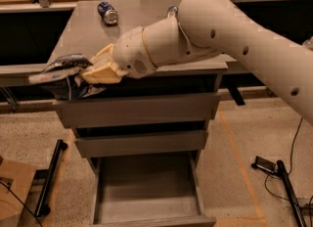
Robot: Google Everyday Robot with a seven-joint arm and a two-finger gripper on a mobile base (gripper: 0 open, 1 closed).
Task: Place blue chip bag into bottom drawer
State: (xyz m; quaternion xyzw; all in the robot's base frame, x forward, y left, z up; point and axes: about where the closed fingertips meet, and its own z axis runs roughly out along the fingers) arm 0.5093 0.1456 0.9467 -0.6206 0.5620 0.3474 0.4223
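Observation:
The blue chip bag [63,77] is a crinkly navy foil bag with silver edges, held in the air at the front left corner of the grey cabinet top [88,30]. My gripper [88,73] is shut on the bag's right side, its tan fingers [100,69] wrapped around it. The bag hangs in front of the top drawer's left end. The bottom drawer [146,192] is pulled out below, its flat grey floor bare. My arm reaches in from the upper right across the cabinet top.
A small blue can [107,13] lies at the back of the cabinet top; another can [171,11] peeks out behind my arm. The two upper drawers [142,125] are closed. A black bar [51,177] lies on the floor left, cables and a device [266,165] right.

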